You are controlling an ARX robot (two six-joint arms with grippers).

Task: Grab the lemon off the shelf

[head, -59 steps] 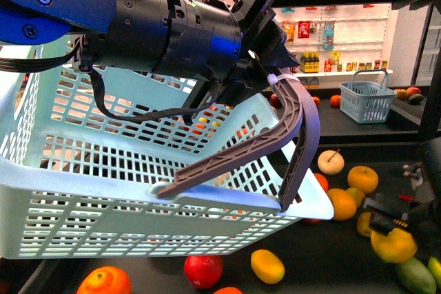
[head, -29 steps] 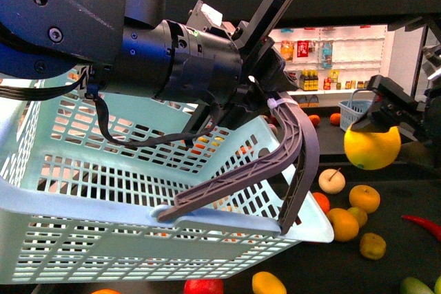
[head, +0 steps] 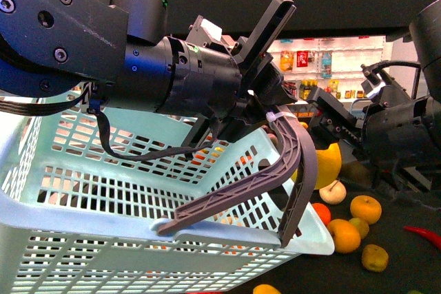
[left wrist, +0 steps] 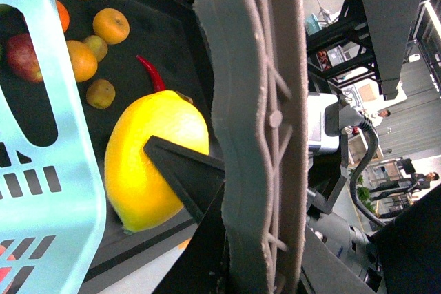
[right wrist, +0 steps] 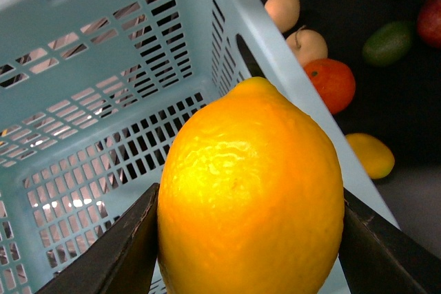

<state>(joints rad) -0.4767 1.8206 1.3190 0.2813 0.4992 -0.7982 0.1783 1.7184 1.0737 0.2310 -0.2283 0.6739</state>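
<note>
The lemon (right wrist: 251, 197), bright yellow and oval, fills the right wrist view, pinched between two black fingers (right wrist: 124, 253). My right gripper (head: 336, 127) is shut on it and holds it in the air just beside the rim of the pale blue basket (head: 103, 191). In the front view the lemon (head: 331, 163) is half hidden behind the grey basket handle (head: 293, 170). My left gripper (head: 272, 111) is shut on that handle, and the basket hangs tilted. The handle (left wrist: 255, 101) crosses the left wrist view in front of the lemon (left wrist: 151, 163). The shelf's black tray (head: 406, 253) lies below.
Oranges (head: 365, 208), a pale pear (head: 334, 191) and a red chili (head: 424, 233) lie on the dark tray under the right arm. More fruit, an orange (right wrist: 333, 82) and green ones (right wrist: 388, 43), lies beyond the basket wall. White shelves of bottles stand far behind.
My right gripper has lifted the lemon off the tray at the lower right. It then carried it left to the basket's rim. The basket and left arm have barely moved.
</note>
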